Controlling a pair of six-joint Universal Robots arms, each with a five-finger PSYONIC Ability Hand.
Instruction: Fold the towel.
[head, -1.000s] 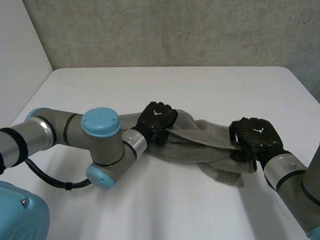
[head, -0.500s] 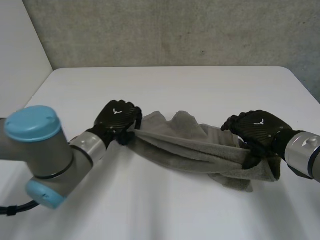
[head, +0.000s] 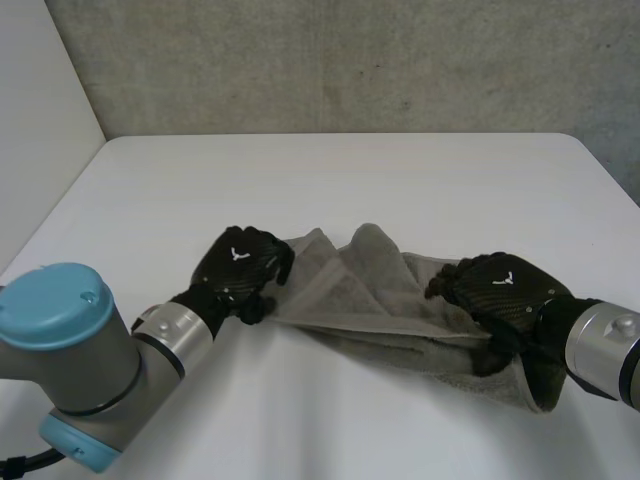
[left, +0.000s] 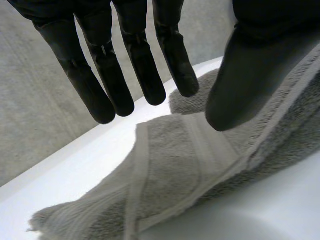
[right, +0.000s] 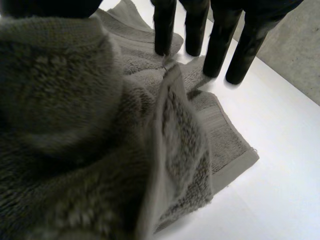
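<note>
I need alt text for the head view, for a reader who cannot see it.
A crumpled grey towel lies on a white table, the left robot hand at its left end and the right robot hand on its right end.

no legible txt, white logo mark atop left hand (head: 240, 268), right hand (head: 500, 288)

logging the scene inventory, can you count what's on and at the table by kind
grey terry towel: 1
black robot hands: 2, the left hand and the right hand
white table: 1
total: 4
</note>
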